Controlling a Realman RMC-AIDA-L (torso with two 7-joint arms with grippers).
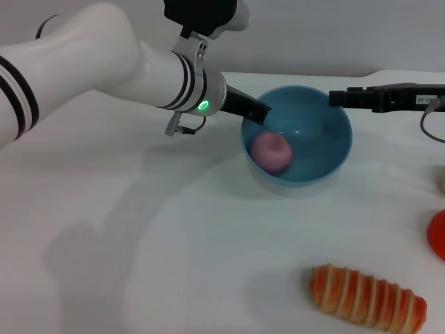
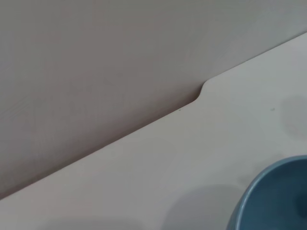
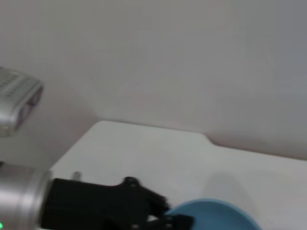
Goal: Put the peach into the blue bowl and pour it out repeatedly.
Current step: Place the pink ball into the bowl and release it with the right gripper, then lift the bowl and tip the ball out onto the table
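The pink peach (image 1: 270, 151) lies inside the blue bowl (image 1: 327, 149), toward its left side. My left gripper (image 1: 259, 113) hangs over the bowl's left rim, just above the peach, shut. The right wrist view shows it (image 3: 169, 212) at the bowl's rim (image 3: 211, 208) with its fingers together. At the bowl's far right rim my right gripper (image 1: 336, 98) is partly open at the edge. A curved piece of the bowl's outer wall (image 2: 276, 201) shows in the left wrist view.
A long orange-striped bread-like item (image 1: 367, 295) lies at the front right of the white table (image 1: 139, 229). A red-orange round object (image 1: 438, 233) sits at the right edge. The table's back edge has a notch (image 2: 200, 93) against the wall.
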